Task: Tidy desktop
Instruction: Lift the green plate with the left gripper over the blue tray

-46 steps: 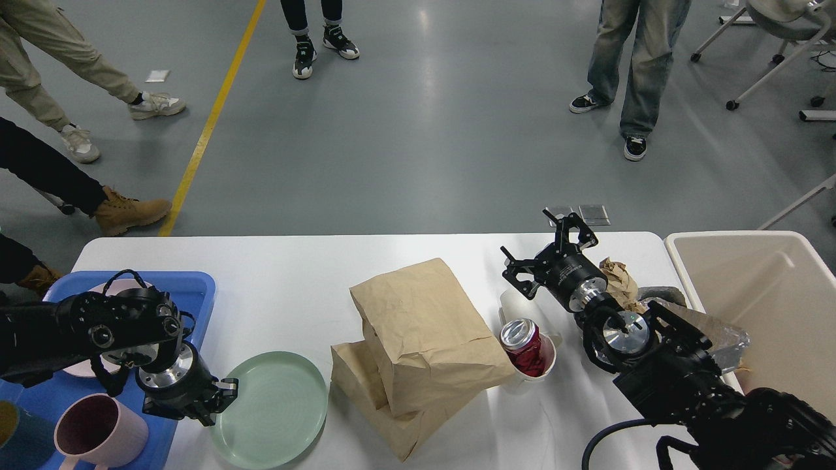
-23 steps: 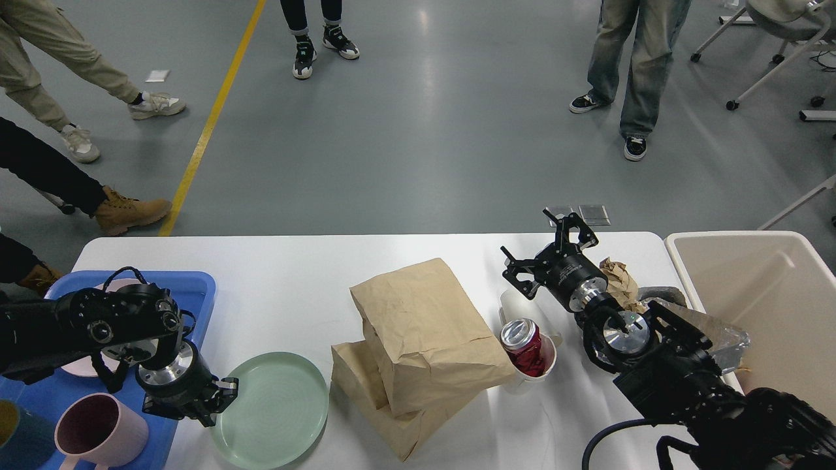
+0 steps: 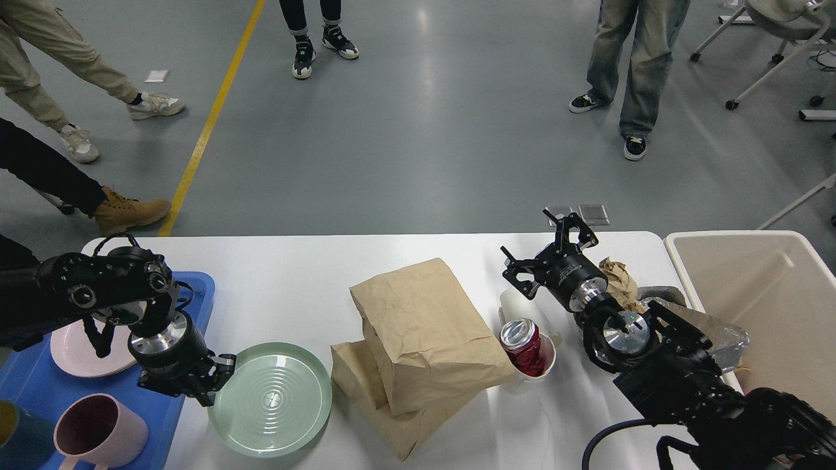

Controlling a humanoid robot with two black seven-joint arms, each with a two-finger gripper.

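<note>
White and broad, the desk [image 3: 294, 274] fills the lower half of the view, reaching from the blue tray [image 3: 196, 287] at its left end to the beige bin [image 3: 771, 287] just past its right end. In the tray lie a pale pink plate [image 3: 72, 349], a pink mug [image 3: 98, 434] with a dark inside, and part of a teal vessel [image 3: 16, 437] at the corner. The left gripper [image 3: 208, 384] sits at the left rim of a green plate [image 3: 271, 401] just beside the tray; it is clenched on the rim and has raised that edge off the desk. Two brown paper bags [image 3: 424, 339] lie stacked mid-desk. Right of them a white cup [image 3: 539, 369] holds a crushed red can [image 3: 524, 346]. The right gripper [image 3: 548, 245] hovers spread wide and grasping nothing, near the desk's far edge, beside crumpled brown paper [image 3: 620, 281]. Inside, the bin shows bare walls where visible, and a crumpled silvery wrapper at its left rim.
</note>
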